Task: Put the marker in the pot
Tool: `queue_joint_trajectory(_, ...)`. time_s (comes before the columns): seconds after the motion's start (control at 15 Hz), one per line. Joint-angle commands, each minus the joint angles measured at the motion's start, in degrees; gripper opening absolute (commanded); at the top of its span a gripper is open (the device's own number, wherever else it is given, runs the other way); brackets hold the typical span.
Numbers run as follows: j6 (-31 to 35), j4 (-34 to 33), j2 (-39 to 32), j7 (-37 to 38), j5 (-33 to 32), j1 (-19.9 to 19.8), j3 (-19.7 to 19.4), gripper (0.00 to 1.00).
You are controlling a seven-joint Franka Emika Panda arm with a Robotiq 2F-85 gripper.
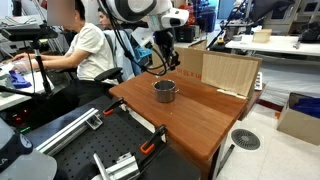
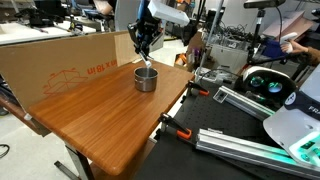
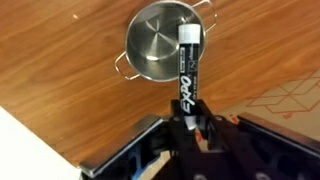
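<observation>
Marker [image 3: 187,65] pinched at its dark end by the fingers [image 3: 172,135], held above the worktop [image 3: 60,60], pale cap over the rim of the pot [image 3: 155,50]. Pot stands on the worktop, cardboard box [image 2: 60,60] nearby.

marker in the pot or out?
Out. The gripper holds the marker above the pot; its pale end overlaps the rim in the wrist view.

In your wrist view the marker [image 3: 187,62], held in the gripper [image 3: 190,120], points to 12 o'clock, its tip over the pot [image 3: 158,42] at 3 o'clock; the pot stands on the table [image 3: 60,60].
</observation>
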State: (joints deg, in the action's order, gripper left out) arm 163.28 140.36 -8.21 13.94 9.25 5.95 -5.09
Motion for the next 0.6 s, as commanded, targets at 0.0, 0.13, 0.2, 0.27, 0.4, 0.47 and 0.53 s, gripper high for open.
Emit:
queue_joint_trajectory(0.0, -2.75, -3.98, -3.76, 1.12, -1.47, -1.38, 1.29, 0.05)
queue_joint_trajectory(0.13, -2.1, -5.11, -5.76, 2.62, -3.4, -0.46, 0.43, 0.05)
queue_joint_trajectory(0.2, -0.98, -5.31, -6.53, 3.62, -4.41, 0.05, -0.05, 0.05)
queue_joint_trajectory(0.27, 0.62, -5.14, -7.15, 5.02, -5.88, 0.81, -0.75, 0.05)
queue_joint_trajectory(0.4, 3.57, -4.46, -8.02, 7.36, -9.15, 2.23, -2.0, 0.05)
queue_joint_trajectory(0.47, 5.24, -4.06, -8.4, 8.92, -11.16, 3.25, -3.0, 0.05)
queue_joint_trajectory(0.53, 7.35, -3.55, -8.82, 10.68, -13.32, 4.57, -4.33, 0.05)
